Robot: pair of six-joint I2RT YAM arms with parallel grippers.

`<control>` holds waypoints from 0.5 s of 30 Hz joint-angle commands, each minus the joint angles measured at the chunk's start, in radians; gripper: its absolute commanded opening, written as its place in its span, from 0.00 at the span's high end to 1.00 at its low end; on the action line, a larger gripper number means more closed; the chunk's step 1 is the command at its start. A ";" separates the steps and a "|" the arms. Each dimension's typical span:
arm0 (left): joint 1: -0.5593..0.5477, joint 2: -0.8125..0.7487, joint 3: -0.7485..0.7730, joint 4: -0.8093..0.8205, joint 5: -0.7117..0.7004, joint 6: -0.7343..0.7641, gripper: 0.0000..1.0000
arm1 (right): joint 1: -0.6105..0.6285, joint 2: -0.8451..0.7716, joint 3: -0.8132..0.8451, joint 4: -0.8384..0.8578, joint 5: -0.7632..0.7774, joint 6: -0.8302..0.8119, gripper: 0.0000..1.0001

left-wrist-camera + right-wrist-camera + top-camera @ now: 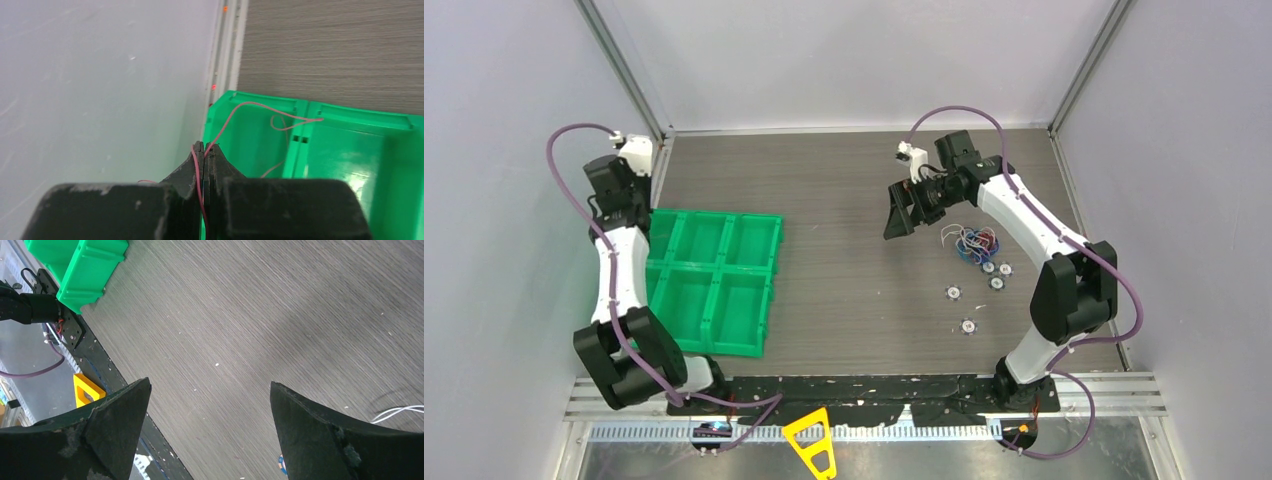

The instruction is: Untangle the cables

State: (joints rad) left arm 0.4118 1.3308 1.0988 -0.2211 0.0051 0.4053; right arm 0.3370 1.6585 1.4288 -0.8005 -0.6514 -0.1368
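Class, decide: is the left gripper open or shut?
Shut: the left gripper pinches a thin red-brown cable trailing over the green plastic bin.

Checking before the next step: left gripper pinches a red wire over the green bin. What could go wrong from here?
1. The red wire in the shut left gripper looks to rest on the rim of the green bin at a divider. Released now, it may straddle two compartments.
2. The open right gripper hangs beside the cable bundle, with small round discs close by. A grab could drag them.
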 commanded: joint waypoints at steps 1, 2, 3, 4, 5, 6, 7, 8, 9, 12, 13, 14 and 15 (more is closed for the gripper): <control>-0.077 0.032 0.022 0.040 -0.023 -0.018 1.00 | -0.014 -0.003 0.039 -0.013 -0.012 -0.015 0.05; -0.089 0.043 0.033 0.015 -0.014 -0.034 1.00 | -0.021 -0.004 0.038 -0.017 -0.012 -0.015 0.05; -0.097 0.056 0.042 -0.001 -0.010 -0.054 1.00 | -0.023 -0.006 0.037 -0.019 -0.014 -0.017 0.05; -0.103 0.069 0.049 -0.014 -0.010 -0.075 1.00 | -0.029 -0.007 0.037 -0.021 -0.014 -0.018 0.05; -0.106 0.080 0.052 -0.021 -0.009 -0.086 1.00 | -0.032 -0.009 0.036 -0.023 -0.014 -0.020 0.05; -0.106 0.091 0.051 -0.023 -0.009 -0.099 1.00 | -0.038 -0.010 0.036 -0.028 -0.013 -0.021 0.05; -0.107 0.101 0.049 -0.028 -0.010 -0.108 1.00 | -0.041 -0.013 0.035 -0.031 -0.014 -0.024 0.05; -0.103 0.109 0.046 -0.032 -0.010 -0.119 1.00 | -0.046 -0.013 0.035 -0.036 -0.014 -0.026 0.05; -0.096 0.114 0.039 -0.034 0.016 -0.133 1.00 | -0.048 -0.015 0.035 -0.038 -0.015 -0.030 0.05; -0.046 0.112 0.009 -0.036 0.076 -0.177 1.00 | -0.058 -0.018 0.034 -0.050 -0.014 -0.037 0.05; -0.028 0.111 -0.001 -0.038 0.087 -0.181 1.00 | -0.059 -0.020 0.035 -0.051 -0.015 -0.040 0.05; -0.009 0.111 -0.012 -0.036 0.091 -0.177 1.00 | -0.061 -0.021 0.033 -0.053 -0.014 -0.040 0.05; 0.007 0.111 -0.025 -0.033 0.086 -0.169 1.00 | -0.061 -0.023 0.032 -0.054 -0.014 -0.042 0.05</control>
State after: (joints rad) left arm 0.3527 1.4578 1.1023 -0.2695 0.0479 0.2729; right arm 0.2829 1.6585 1.4292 -0.8406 -0.6518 -0.1566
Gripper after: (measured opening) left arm 0.007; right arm 0.954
